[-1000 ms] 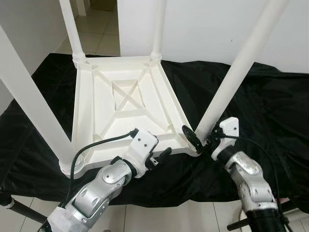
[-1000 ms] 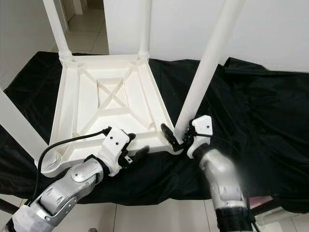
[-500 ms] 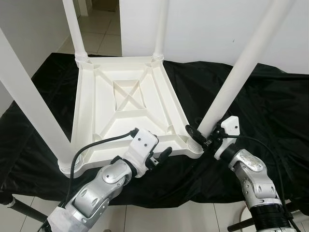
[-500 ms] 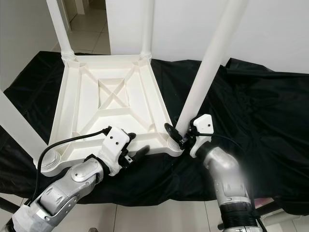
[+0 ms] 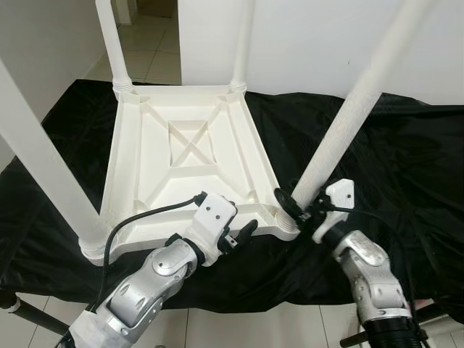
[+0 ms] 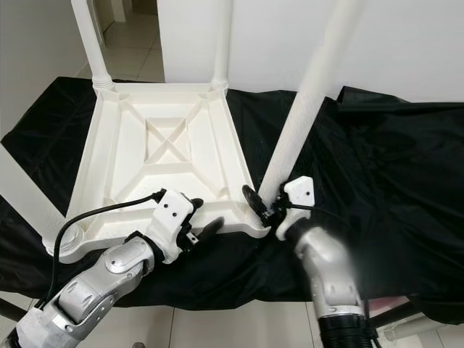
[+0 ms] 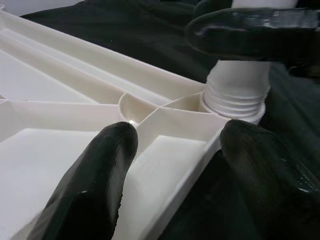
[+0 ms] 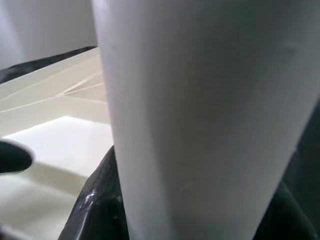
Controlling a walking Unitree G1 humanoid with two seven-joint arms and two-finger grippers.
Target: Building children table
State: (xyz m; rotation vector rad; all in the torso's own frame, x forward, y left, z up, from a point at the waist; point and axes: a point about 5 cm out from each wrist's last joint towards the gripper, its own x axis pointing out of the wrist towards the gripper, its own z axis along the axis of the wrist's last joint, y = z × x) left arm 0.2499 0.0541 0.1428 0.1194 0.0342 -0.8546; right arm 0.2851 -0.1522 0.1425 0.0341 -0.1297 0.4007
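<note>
The table (image 5: 185, 156) lies upside down on a black cloth (image 5: 406, 167), its ribbed underside facing up and its legs pointing upward. The cloth covers a low surface, with tiled floor (image 5: 156, 51) beyond the far side.

The right pincer (image 5: 299, 211) is closed around the near-right leg (image 5: 348, 119) just above its threaded base at the tabletop's near-right corner. In the right wrist view the leg (image 8: 200, 115) sits between the black fingers (image 8: 97, 200). The leg tilts to the right as it rises.

The left pincer (image 5: 239, 236) is at the near edge of the tabletop, just left of that same corner. In the left wrist view its fingers (image 7: 95, 180) stand moderately apart, one over the white underside and one outside the rim over the cloth, straddling the edge; they grip nothing. The threaded collar (image 7: 235, 95) of the leg lies just ahead of them.

The near-left leg (image 5: 43, 163) rises steeply at the robot's left. Two far legs (image 5: 112, 43) stand at the far corners. Open cloth spreads to the right of the table, and a narrow strip of it lies between the near edge and the robot.
</note>
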